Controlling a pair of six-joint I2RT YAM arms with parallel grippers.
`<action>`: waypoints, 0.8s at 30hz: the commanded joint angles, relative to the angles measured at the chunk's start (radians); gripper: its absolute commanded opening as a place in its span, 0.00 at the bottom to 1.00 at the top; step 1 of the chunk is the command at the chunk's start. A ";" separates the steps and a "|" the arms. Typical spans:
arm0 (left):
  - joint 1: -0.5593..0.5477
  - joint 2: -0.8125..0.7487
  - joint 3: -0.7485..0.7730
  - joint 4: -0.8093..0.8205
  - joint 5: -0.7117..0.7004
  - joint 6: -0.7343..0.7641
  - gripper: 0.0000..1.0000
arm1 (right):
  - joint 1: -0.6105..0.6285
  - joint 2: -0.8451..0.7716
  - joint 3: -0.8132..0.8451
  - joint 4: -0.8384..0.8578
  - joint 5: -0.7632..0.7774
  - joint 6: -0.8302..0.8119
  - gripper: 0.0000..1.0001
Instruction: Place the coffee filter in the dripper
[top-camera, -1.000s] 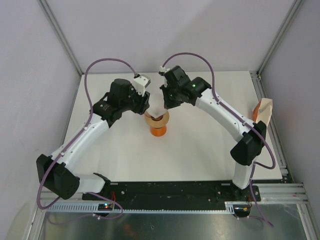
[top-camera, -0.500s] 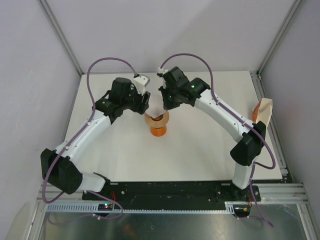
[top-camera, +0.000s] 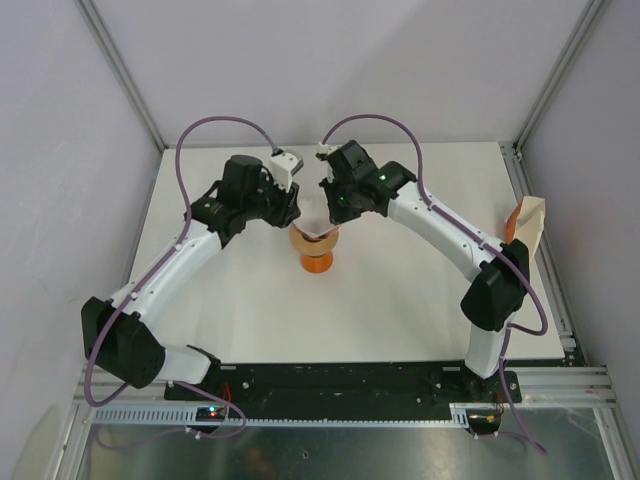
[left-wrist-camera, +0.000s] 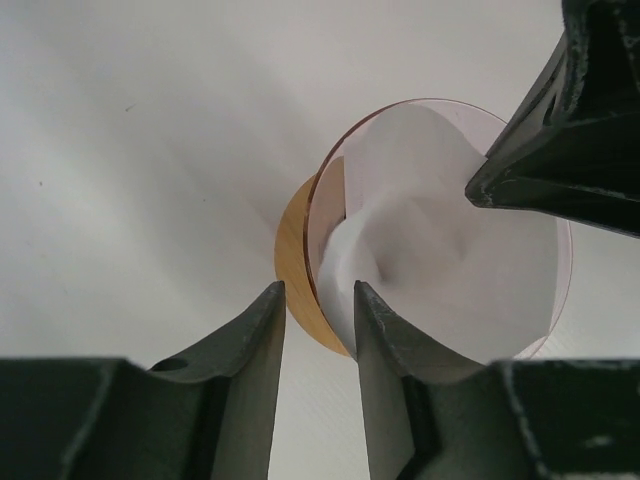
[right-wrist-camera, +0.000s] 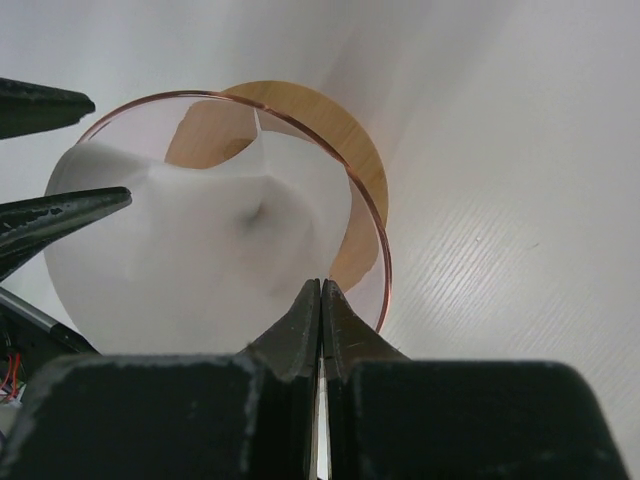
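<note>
Coffee filter: white paper, spread open inside the dripper, its folds dipping toward the middle.
Dripper: clear pinkish cone, seated on the tan ring of the orange stand, mid-worktop.
Left gripper: jaws stood narrowly apart, astride the dripper's rim; in its wrist view the filter lay to the right.
Right gripper: 2 fingers pressed together, tips at the filter's near edge, filter toward 11 o'clock; whether paper was pinched could not be told.
</note>
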 joint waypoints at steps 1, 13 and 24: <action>0.008 -0.004 -0.022 0.000 0.000 0.009 0.37 | -0.012 -0.026 -0.016 0.016 -0.013 -0.010 0.00; 0.021 -0.010 -0.077 -0.001 -0.047 0.029 0.29 | -0.008 -0.019 0.000 0.029 -0.026 -0.013 0.00; 0.021 -0.051 -0.037 -0.002 0.002 0.011 0.33 | -0.002 -0.046 0.021 0.061 -0.039 -0.023 0.16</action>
